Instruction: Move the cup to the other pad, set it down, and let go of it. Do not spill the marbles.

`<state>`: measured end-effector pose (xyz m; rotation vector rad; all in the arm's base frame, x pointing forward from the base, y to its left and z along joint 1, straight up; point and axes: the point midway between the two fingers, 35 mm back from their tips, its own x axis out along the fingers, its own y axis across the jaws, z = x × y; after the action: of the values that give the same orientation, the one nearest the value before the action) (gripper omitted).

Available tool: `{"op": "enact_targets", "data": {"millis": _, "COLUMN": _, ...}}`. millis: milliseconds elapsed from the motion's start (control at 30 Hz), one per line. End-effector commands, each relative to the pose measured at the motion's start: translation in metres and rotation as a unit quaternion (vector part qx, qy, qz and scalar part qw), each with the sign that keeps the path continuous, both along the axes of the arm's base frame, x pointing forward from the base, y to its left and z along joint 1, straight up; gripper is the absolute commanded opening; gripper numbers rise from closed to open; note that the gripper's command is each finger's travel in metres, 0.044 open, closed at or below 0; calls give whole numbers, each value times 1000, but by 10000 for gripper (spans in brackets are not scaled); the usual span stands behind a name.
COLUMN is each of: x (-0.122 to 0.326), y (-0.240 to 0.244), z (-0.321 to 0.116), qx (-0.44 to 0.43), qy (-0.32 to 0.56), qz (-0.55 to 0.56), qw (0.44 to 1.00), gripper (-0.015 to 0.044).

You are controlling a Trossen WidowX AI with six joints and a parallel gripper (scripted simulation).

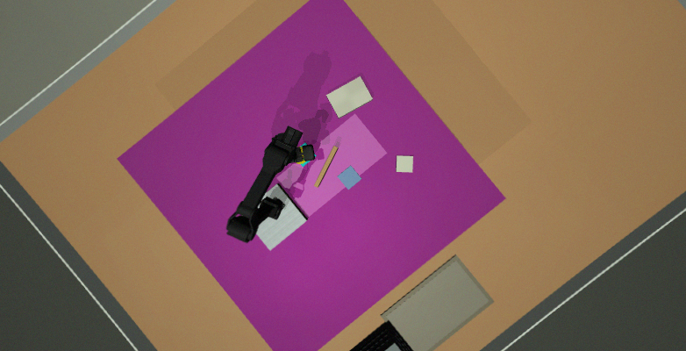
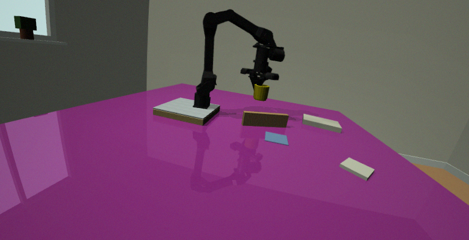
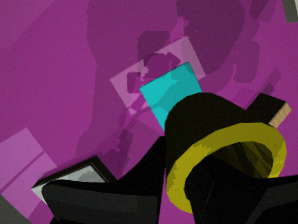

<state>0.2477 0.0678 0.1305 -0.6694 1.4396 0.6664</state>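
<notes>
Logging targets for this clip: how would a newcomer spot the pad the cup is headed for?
Start at the arm's grey base plate on the purple table. The teal pad lies beneath the claw holding the yellow cup, across the wooden strip from the paler blue pad.

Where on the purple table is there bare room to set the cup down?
The teal pad under the cup is bare. So is the blue pad, between the wooden wall and the small white block. It is crowded around the wall.
</notes>
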Motion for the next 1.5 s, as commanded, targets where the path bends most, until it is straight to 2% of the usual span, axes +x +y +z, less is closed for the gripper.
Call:
{"op": "enact_targets", "data": {"millis": 0, "x": -4, "y": 7, "z": -1, "qx": -2, "qy": 2, "qz": -1, "qw": 1000, "gripper": 0}}
{"op": "enact_targets", "data": {"millis": 1467, "x": -2, "y": 9, "z": -52, "qx": -2, "qy": 2, "qz": -1, "qw": 1000, "gripper": 0}}
